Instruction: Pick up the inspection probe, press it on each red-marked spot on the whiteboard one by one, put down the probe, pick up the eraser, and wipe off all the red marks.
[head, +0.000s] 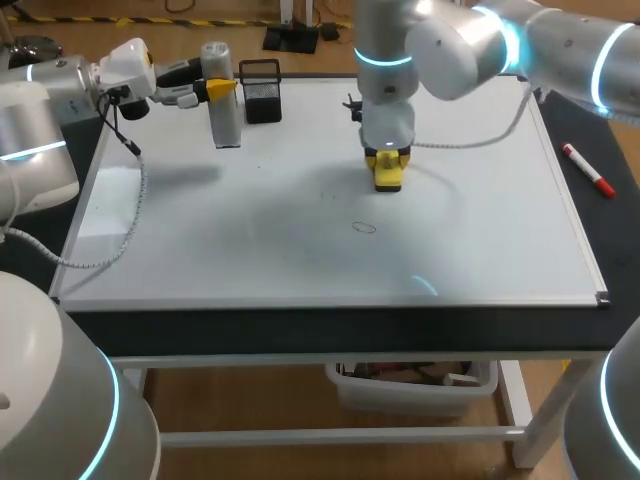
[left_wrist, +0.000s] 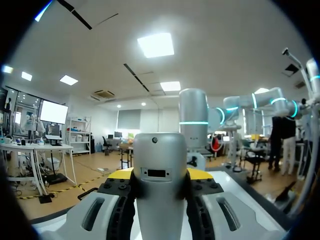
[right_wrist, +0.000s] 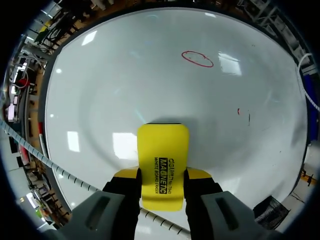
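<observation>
On the whiteboard (head: 250, 240), head view: find eraser (head: 388, 181) clamped in right gripper (head: 388, 166), short of the red oval (head: 364, 227). Left wrist view: note probe (left_wrist: 160, 155) clamped in left gripper (left_wrist: 160, 175). Right wrist view: judge wiping step in hand; next, slide eraser flat across oval.

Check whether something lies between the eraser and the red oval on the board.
Nothing visible does: only bare whiteboard lies between the eraser, held by the right gripper, and the red oval.

Probe (left_wrist: 160, 172) partly off-frame, L wrist
</observation>
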